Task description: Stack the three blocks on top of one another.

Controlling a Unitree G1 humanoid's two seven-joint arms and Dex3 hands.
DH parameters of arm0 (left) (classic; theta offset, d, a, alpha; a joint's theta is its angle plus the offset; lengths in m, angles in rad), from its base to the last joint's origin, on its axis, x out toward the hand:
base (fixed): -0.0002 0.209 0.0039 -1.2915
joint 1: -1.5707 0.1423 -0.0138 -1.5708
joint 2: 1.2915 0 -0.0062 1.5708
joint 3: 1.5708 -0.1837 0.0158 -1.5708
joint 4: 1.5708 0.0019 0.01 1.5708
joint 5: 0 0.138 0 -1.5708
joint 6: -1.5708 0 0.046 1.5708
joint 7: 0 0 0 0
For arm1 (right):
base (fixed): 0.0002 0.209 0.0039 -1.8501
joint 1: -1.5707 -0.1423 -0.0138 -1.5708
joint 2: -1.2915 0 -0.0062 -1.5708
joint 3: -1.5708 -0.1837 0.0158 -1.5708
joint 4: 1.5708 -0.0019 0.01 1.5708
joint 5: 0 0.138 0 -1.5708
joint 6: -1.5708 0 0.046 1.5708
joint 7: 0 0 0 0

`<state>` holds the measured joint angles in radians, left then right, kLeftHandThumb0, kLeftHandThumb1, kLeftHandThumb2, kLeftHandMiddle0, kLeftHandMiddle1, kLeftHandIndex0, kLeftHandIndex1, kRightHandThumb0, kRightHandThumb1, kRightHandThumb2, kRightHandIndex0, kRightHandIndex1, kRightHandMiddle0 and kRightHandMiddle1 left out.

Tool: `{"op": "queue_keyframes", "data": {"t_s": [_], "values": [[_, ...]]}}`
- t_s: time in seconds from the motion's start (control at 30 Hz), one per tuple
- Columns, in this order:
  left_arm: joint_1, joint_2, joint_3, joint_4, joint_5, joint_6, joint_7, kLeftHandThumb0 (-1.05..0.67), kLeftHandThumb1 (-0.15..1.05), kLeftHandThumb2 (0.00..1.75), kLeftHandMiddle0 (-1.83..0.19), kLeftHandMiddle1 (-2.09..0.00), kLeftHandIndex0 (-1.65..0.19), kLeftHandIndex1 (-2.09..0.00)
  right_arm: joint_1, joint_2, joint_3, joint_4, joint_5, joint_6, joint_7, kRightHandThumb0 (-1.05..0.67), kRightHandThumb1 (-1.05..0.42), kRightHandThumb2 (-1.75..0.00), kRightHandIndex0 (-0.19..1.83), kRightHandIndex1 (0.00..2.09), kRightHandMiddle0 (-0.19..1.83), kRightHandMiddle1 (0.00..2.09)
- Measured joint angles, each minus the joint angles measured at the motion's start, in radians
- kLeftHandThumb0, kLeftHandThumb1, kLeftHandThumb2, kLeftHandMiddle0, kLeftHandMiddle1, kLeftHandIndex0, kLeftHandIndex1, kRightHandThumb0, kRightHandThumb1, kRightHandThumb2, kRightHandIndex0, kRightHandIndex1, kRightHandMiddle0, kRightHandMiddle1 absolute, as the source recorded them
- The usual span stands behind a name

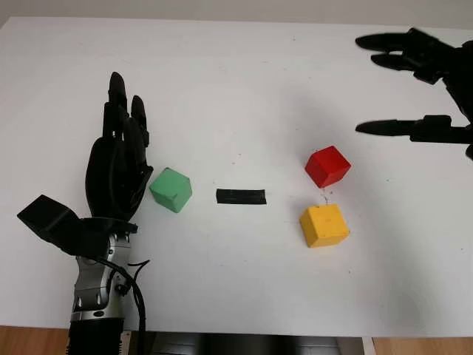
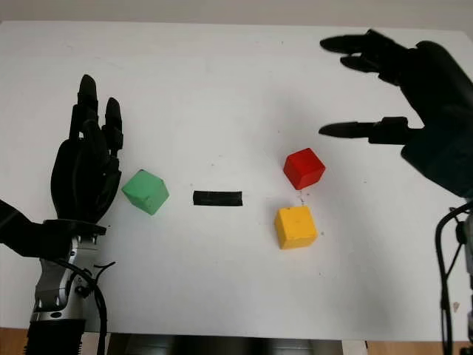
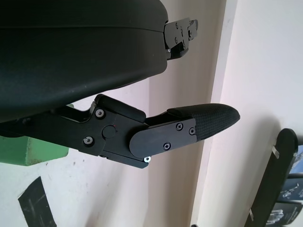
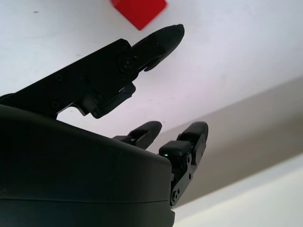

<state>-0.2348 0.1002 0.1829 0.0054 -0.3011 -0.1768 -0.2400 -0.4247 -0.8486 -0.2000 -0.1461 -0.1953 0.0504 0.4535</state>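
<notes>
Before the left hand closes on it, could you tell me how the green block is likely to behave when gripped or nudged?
The green block looks like a solid, flat-faced cube, so it should stay rigid and probably slide, not roll, on the smooth white table. Its matte faces suggest decent grip. It seems small beside the open left hand, so likely light.

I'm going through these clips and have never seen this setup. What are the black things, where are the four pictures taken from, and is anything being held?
The black things are a humanoid robot's two three-finger hands. Two pictures come from its head cameras, looking down at a white table; the other two come from cameras at each wrist. On the table lie a green block, a red block, a yellow block and a strip of black tape. The left hand is beside the green block; the right hand hovers beyond the red one. Both are open, holding nothing.
</notes>
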Motion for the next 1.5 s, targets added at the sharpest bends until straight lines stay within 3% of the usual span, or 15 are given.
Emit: {"op": "queue_keyframes", "data": {"t_s": [0.03,0.07,0.1,0.13,0.17,0.2,0.27,0.3,0.37,0.43,0.5,0.73,0.87,1.03,1.5], "values": [[0.000,0.000,0.000,-0.002,0.000,0.001,0.000,-0.72,1.05,0.64,0.19,0.00,0.19,0.00,-0.010,-0.008,0.010,0.005,-0.010,-0.001,0.010,-0.43,-0.70,-0.05,0.90,0.27,0.74,0.10],[0.000,0.000,-0.001,-0.003,0.000,0.001,0.000,-0.72,1.05,0.63,0.19,0.00,0.19,0.00,-0.020,-0.015,0.022,0.011,-0.023,-0.003,0.016,-0.43,-0.69,-0.05,0.85,0.85,0.76,0.08],[0.000,0.000,-0.001,-0.004,0.000,0.001,-0.001,-0.72,1.05,0.63,0.19,0.00,0.19,0.00,-0.029,-0.019,0.037,0.015,-0.043,-0.003,0.020,-0.43,-0.69,-0.05,0.70,1.30,0.79,0.07],[0.000,0.000,-0.001,-0.004,0.000,0.001,-0.001,-0.72,1.05,0.63,0.19,0.00,0.19,0.00,-0.038,-0.021,0.054,0.017,-0.068,-0.001,0.022,-0.43,-0.69,-0.05,0.54,1.43,0.82,0.07],[0.000,0.000,-0.002,-0.004,0.000,0.001,-0.001,-0.72,1.05,0.63,0.19,0.00,0.19,0.00,-0.048,-0.024,0.074,0.017,-0.091,0.009,0.031,-0.42,-0.70,-0.05,0.48,1.24,0.82,0.06],[0.000,0.000,-0.003,-0.004,0.001,0.001,-0.001,-0.72,1.05,0.64,0.19,0.00,0.19,0.00,-0.057,-0.025,0.092,0.017,-0.110,0.016,0.041,-0.40,-0.70,-0.05,0.49,0.92,0.82,0.06],[0.000,0.000,-0.006,-0.004,0.001,0.001,-0.001,-0.71,1.05,0.64,0.19,0.00,0.19,0.00,-0.068,-0.027,0.122,0.019,-0.135,0.013,0.056,-0.42,-0.70,-0.05,0.52,0.72,0.81,0.05],[0.000,0.000,-0.007,-0.004,0.001,0.001,-0.001,-0.72,1.05,0.64,0.19,0.00,0.19,0.00,-0.072,-0.028,0.132,0.024,-0.149,0.000,0.058,-0.45,-0.70,-0.05,0.51,0.73,0.80,0.05],[0.000,0.000,-0.007,-0.004,0.001,0.001,0.000,-0.72,1.05,0.64,0.19,0.00,0.19,0.00,-0.079,-0.034,0.149,0.035,-0.175,-0.027,0.059,-0.50,-0.71,-0.05,0.29,1.10,0.77,0.04],[0.000,0.000,-0.007,-0.004,0.001,0.002,0.000,-0.73,1.05,0.64,0.19,0.00,0.19,0.00,-0.081,-0.041,0.161,0.041,-0.200,-0.047,0.060,-0.52,-0.71,-0.05,0.17,1.18,0.74,0.04],[0.000,0.000,-0.007,-0.004,0.001,0.003,0.001,-0.73,1.05,0.64,0.19,0.00,0.19,0.00,-0.081,-0.044,0.168,0.049,-0.220,-0.065,0.060,-0.53,-0.71,-0.05,0.14,1.11,0.71,0.03],[0.000,0.000,-0.008,-0.004,0.001,0.003,0.001,-0.72,1.05,0.65,0.19,0.00,0.19,0.00,-0.081,-0.065,0.222,0.058,-0.308,-0.095,0.103,-0.55,-0.77,-0.05,0.22,0.43,0.51,0.03],[0.000,0.000,-0.008,-0.004,0.002,0.002,0.001,-0.71,1.05,0.65,0.19,0.00,0.19,0.00,-0.081,-0.073,0.243,0.059,-0.359,-0.126,0.110,-0.56,-0.77,-0.05,0.19,0.20,0.49,0.05],[0.000,0.000,-0.008,-0.005,0.003,0.002,0.007,-0.72,1.05,0.66,0.19,0.00,0.19,0.00,-0.061,-0.083,0.248,0.054,-0.416,-0.163,0.102,-0.61,-0.77,-0.06,0.10,0.11,0.47,0.04],[0.005,0.000,-0.008,-0.015,0.011,-0.005,0.012,-0.73,1.05,0.65,0.19,0.00,0.19,0.00,-0.005,-0.069,0.259,0.070,-0.437,-0.202,0.034,-0.54,-0.78,-0.06,0.19,0.10,0.48,0.06]]}}
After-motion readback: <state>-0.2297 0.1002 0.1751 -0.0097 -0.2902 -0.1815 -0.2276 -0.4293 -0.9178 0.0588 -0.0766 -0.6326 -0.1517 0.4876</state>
